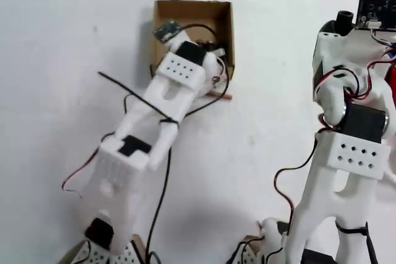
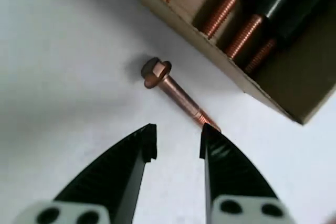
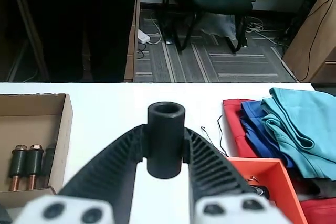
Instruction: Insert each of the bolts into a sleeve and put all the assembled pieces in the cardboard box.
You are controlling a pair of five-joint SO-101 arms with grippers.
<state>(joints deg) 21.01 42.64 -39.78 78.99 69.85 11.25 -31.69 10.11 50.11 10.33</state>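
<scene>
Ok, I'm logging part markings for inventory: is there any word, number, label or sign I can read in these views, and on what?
No text can be read in any view.
Loose bolt: any stamp on its head is too blurred to read.
Circuit board at the table's far corner: print, if any, is too small to read.
Cardboard box and sleeve: plain surfaces, no print shows.

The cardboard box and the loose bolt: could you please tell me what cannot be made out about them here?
- High view: the cardboard box interior is mostly hidden by the left arm over it.
- Left wrist view: the box runs off the edge, so the count of assembled pieces is unclear.
- Left wrist view: the bolt tip is hidden behind the left gripper.
</scene>
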